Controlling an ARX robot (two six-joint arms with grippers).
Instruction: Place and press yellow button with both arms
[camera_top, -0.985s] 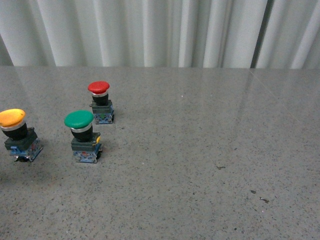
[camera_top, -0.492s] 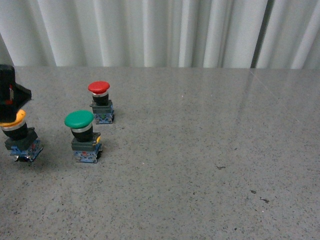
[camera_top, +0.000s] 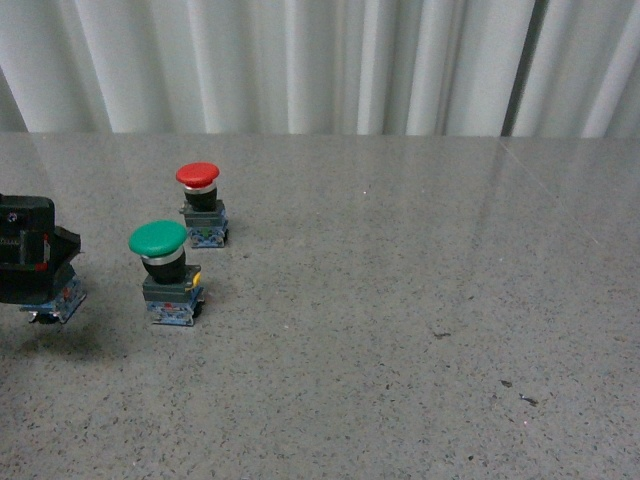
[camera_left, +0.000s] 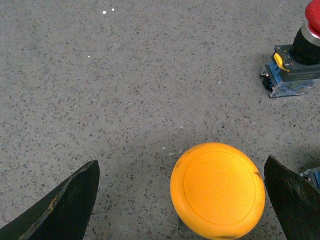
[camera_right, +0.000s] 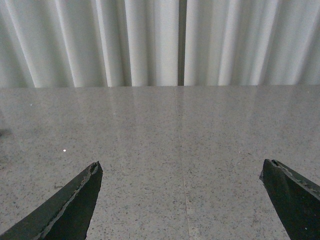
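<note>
Left wrist view looks straight down on the yellow button (camera_left: 218, 190): a smooth, round, domed orange-yellow cap, standing at the far left of the grey speckled stone tabletop (camera_left: 125, 75). Left gripper (camera_left: 181, 162) hovers over it, jaws spread wide either side, touching nothing. Red button (camera_left: 300, 55) is nearby on a dark block with blue parts, and the green button (camera_top: 158, 240) is just right of the yellow one. Right gripper (camera_right: 181, 163) has its jaws wide apart above the tabletop, facing a white pleated curtain (camera_right: 150, 40)

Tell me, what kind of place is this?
Probably a robot test lab: a speckled table, a plain white curtain behind, and a red button, green button and yellow button set out.
</note>
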